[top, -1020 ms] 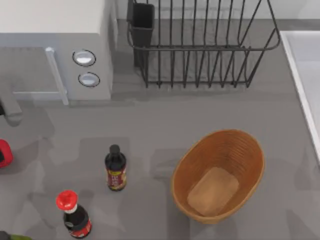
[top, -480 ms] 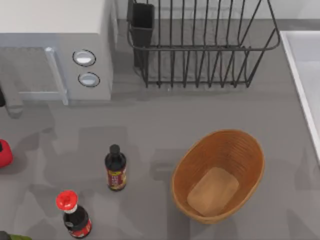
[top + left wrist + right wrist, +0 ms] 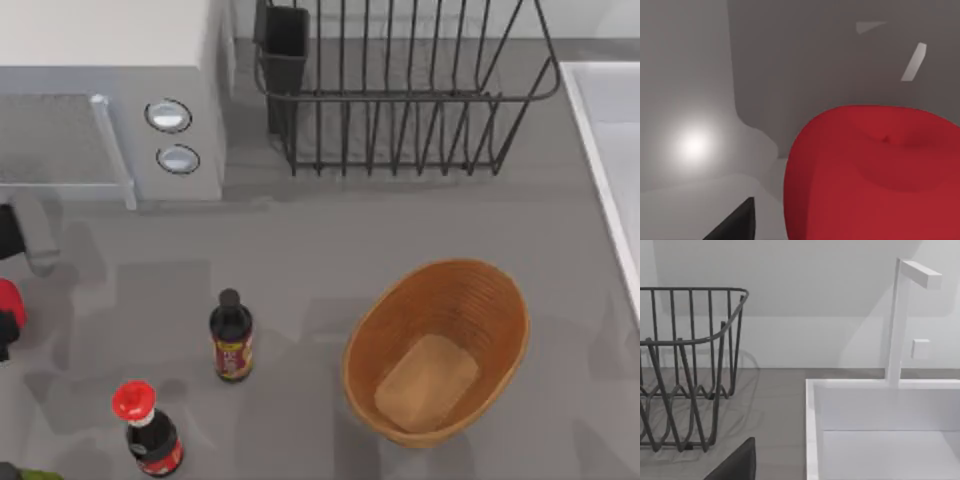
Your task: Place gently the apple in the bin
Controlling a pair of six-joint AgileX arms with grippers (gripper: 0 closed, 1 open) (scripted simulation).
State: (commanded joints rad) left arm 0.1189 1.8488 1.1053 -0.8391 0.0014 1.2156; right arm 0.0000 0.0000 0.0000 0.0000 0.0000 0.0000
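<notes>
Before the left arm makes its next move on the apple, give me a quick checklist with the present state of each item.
1. Apple close under the left wrist camera: ok.
2. Apple lies at the table's left edge, away from the basket: ok.
3. Basket empty, base bare: ok.
4. Two bottles stand between apple and basket: not ok, route around them.
5. Left gripper's grip on the apple: cannot tell.
6. Right arm near the sink, out of the path: ok.

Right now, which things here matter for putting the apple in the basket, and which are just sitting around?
For the job:
apple, at the table's far left edge
basket, empty
left gripper, at the apple

Just lying about:
two dark bottles
dish rack
microwave
sink
</notes>
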